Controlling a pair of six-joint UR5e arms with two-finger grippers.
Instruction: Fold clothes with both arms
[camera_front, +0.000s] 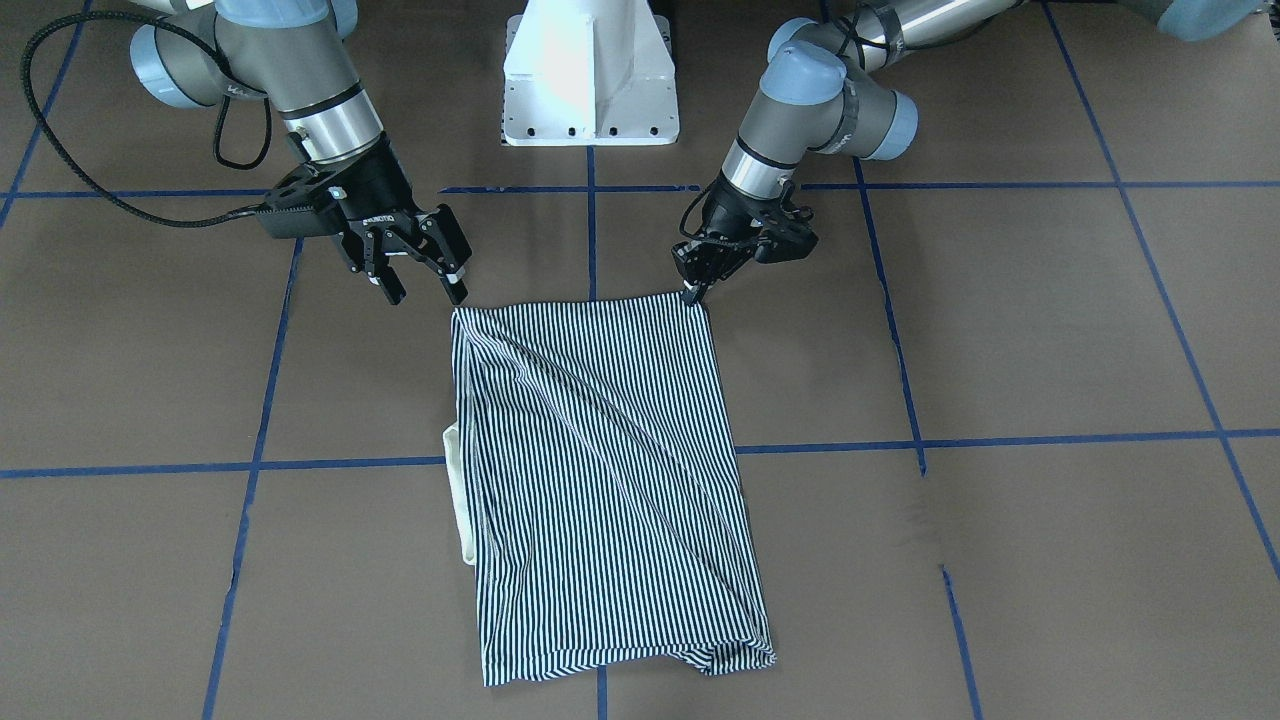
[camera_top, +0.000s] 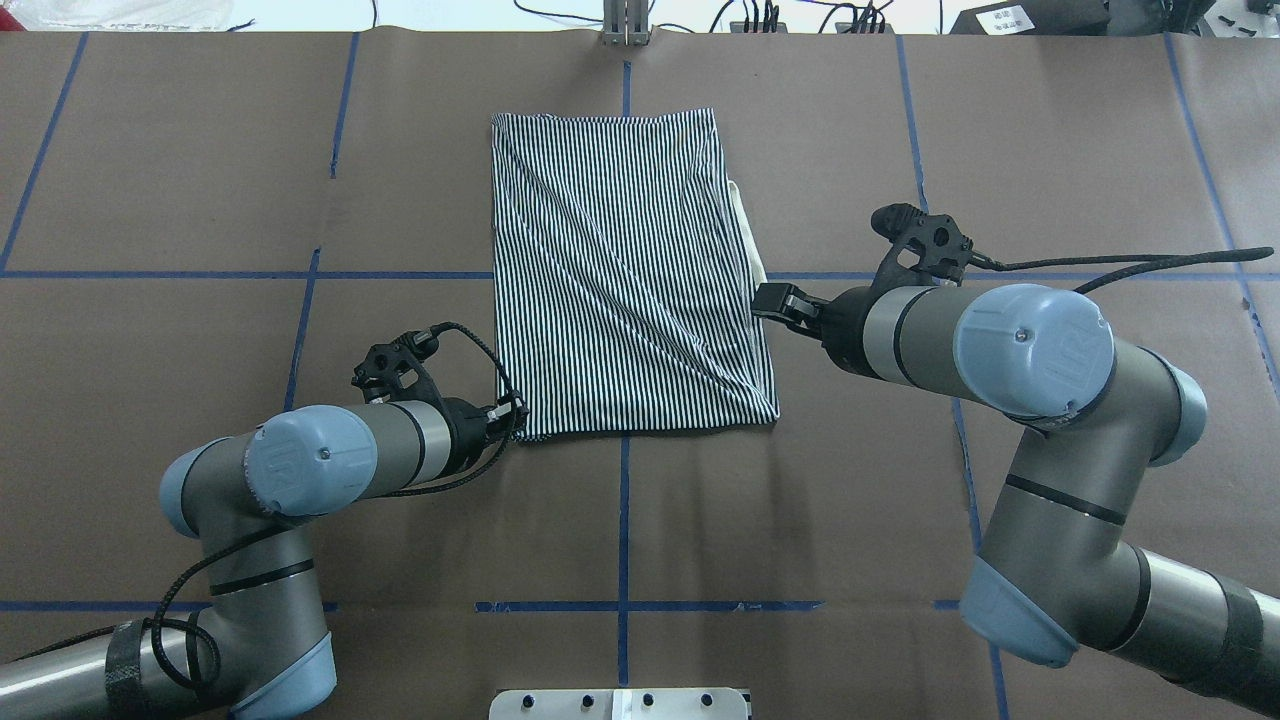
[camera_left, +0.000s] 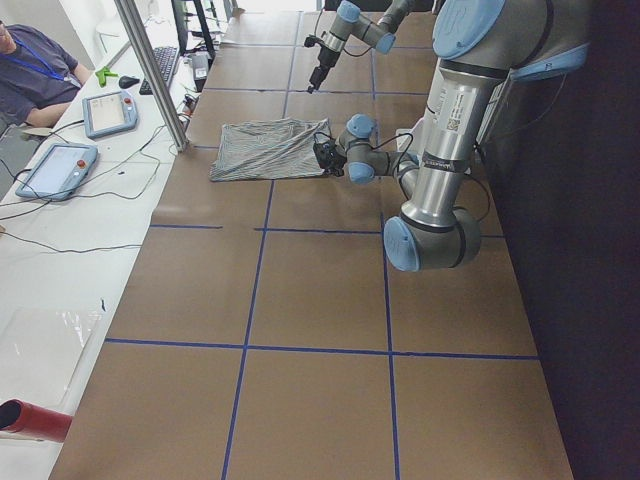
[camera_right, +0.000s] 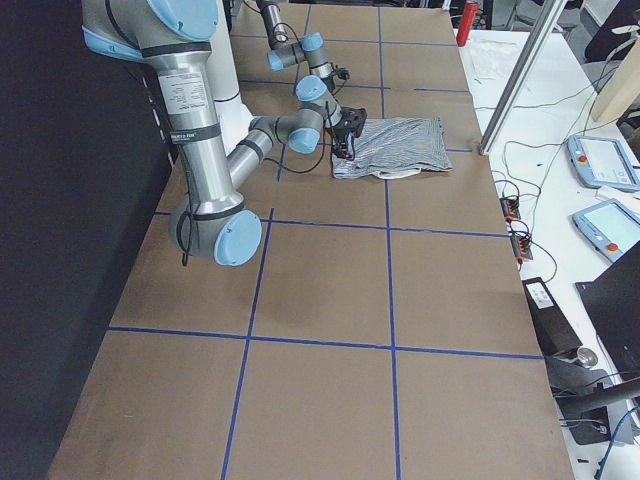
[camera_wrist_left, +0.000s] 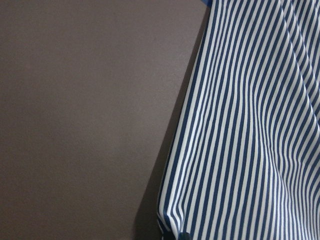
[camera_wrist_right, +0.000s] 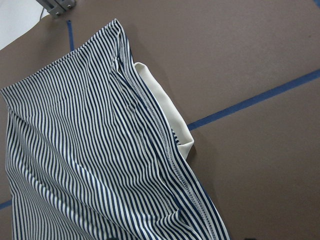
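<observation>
**Folded polo on bench: L claw pinching corner, R claw spread**

Striped polo shirt (camera_top: 620, 260) lies flat on brown bench (camera_top: 200, 400), folded to a tall rectangle w/ one long diagonal crease. In overhead view it sits toward 12 o'clock of bench centre, straddling the blue tape lines (camera_top: 620, 500). Cream collar (camera_top: 745, 230) pokes out along the shirt's 3 o'clock edge.

Left claw (camera_front: 692, 290): fingers pressed together, pinching the shirt's 7 o'clock corner (overhead view). Fabric there is slightly raised, w/ shadow under the edge in left wrist view.

Right claw (camera_front: 427, 295): fingers spread, gripping nothing. It hangs off the bench, just beside the shirt's 3 o'clock edge near the collar. Contact w/ the fabric: none.
</observation>
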